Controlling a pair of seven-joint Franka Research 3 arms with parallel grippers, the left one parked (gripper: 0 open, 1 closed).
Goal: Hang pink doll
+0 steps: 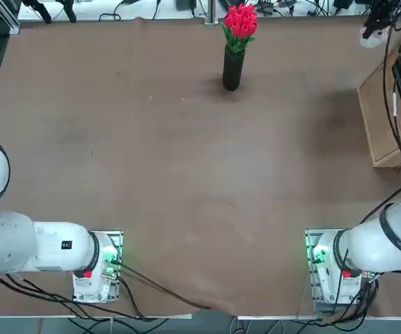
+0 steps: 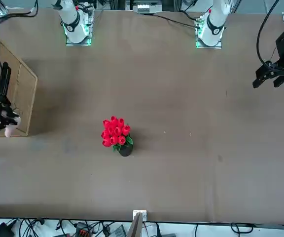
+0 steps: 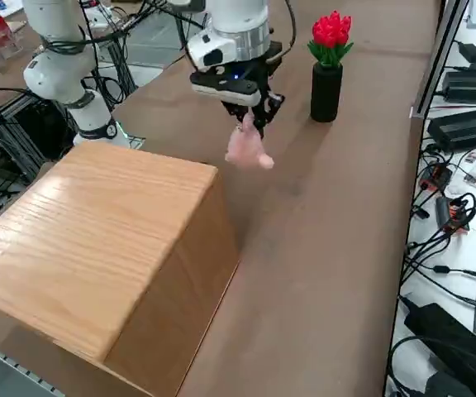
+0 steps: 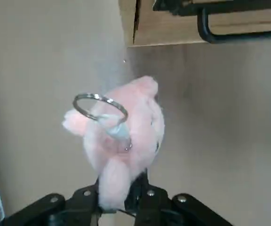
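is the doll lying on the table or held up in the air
Held up: the doll hangs in the right gripper, above the table.

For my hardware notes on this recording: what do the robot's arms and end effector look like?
The arms have smooth, rounded white segments with dark grey rings at the joints; each base sits on a metal plate and shows a red spot. Loose black cables run along them. The right end effector is black and angular, its body carrying small silvery screw heads.
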